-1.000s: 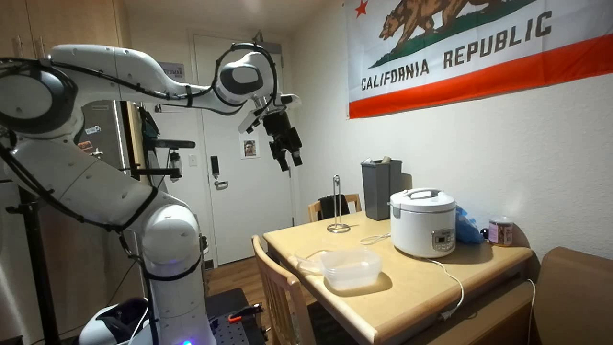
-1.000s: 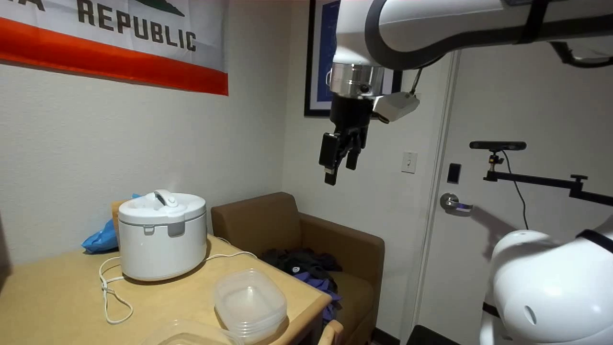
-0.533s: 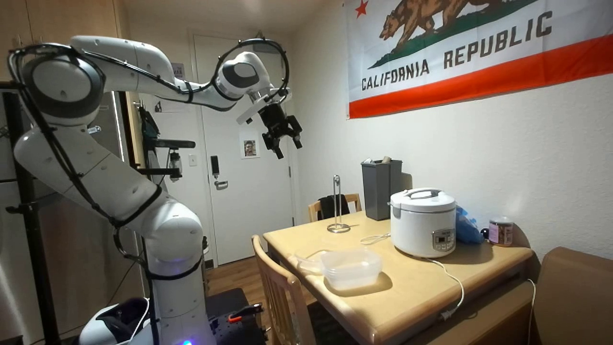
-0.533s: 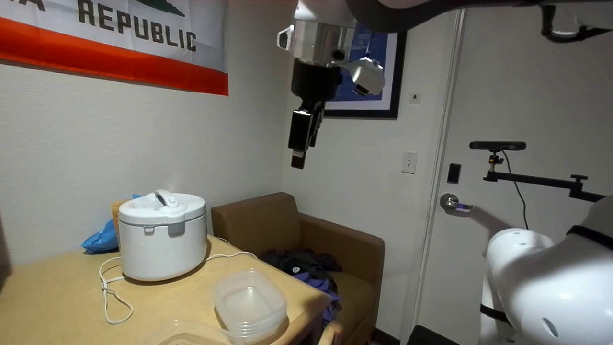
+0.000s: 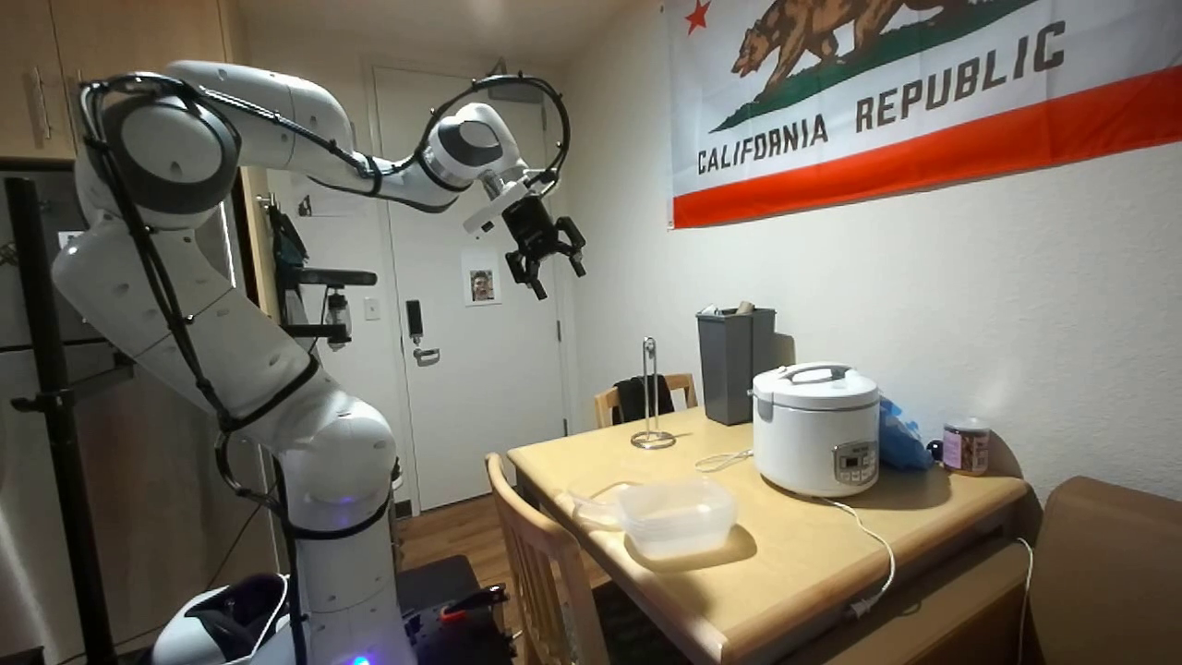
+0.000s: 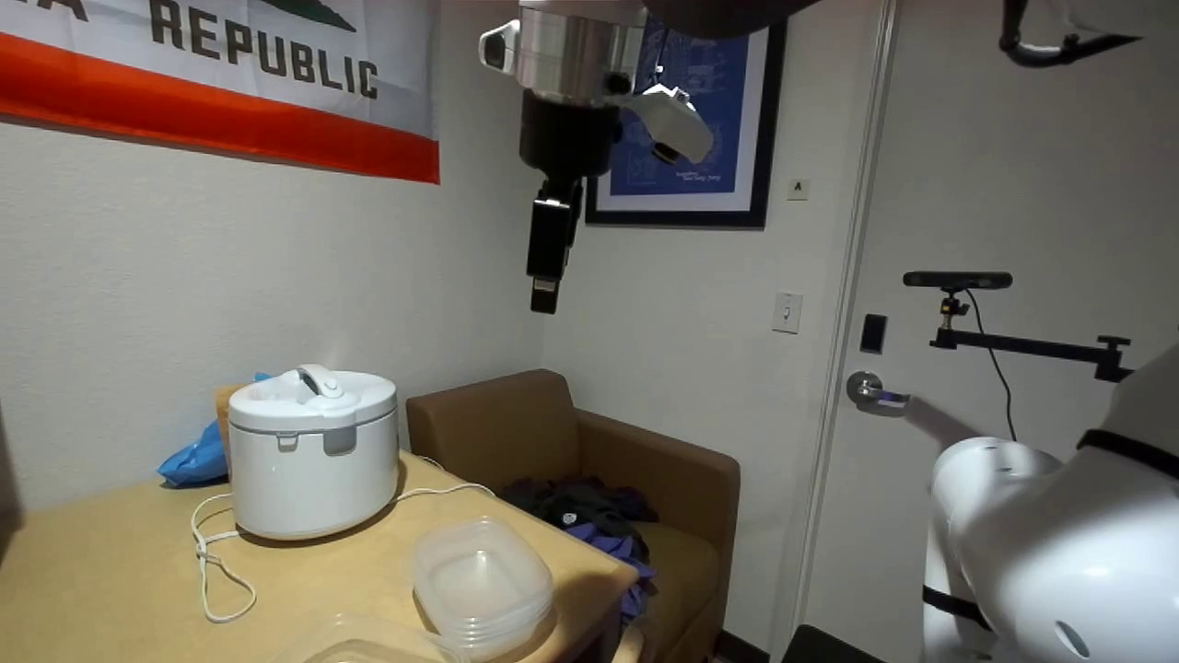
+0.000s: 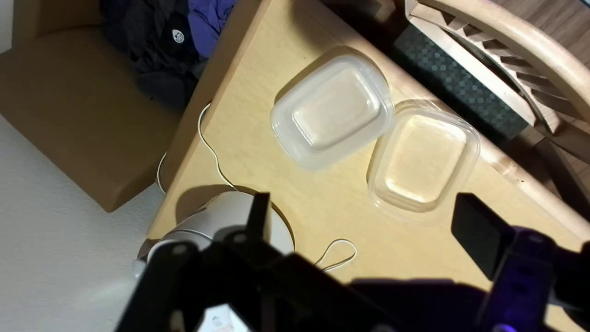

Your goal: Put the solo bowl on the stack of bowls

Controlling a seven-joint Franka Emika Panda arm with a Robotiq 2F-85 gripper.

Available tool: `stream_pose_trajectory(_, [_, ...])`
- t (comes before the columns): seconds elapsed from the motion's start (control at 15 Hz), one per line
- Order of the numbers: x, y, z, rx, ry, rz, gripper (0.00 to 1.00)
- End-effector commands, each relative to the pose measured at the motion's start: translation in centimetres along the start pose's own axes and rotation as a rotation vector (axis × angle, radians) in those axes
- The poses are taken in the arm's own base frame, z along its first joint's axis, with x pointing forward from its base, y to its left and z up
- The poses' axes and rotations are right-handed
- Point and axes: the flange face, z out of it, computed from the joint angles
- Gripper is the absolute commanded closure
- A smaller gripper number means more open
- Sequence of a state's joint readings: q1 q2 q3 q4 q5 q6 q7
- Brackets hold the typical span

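At the left of your wrist view is the brown armchair with dark clothes piled on it, no part of your job. Next comes the white rice cooker, standing on the table; give it room if you go low on that side.

Moving right, the stack of bowls sits near the table's edge, mouth up; this is where you must finish. Your gripper follows, fingers spread wide and holding nothing, and both exterior views show it high above the table.

Right of the stack is the solo bowl, mouth up on the table and just beside its target; through such clear plastic I can't tell whether the rims touch or merely overlap in view. Last, beyond the table's edge, you have the wooden chair.

I'd say you are at the approach, with the grasp not yet made. The next move calls for centring over the solo bowl's rim, probably on the side away from the stack, then lowering with one finger inside the wall and one outside. The two seem turned at different angles, so plan some wrist rotation before you nest them.
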State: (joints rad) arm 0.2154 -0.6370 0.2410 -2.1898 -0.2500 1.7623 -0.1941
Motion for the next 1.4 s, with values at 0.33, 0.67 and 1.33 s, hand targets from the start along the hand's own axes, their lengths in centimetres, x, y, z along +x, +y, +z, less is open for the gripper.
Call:
stream_pose_trajectory(0.33, [4.9,-3.0,0.8,0.137,0.184,-0.11,0.0])
stream_pose_trajectory(0.67, [9.4,-6.0,4.8,0.319,0.226,-0.288,0.0])
stream_pose_trajectory(1.33, [11.9,-7.6,14.8,0.398,-0.049,-0.379,0.0])
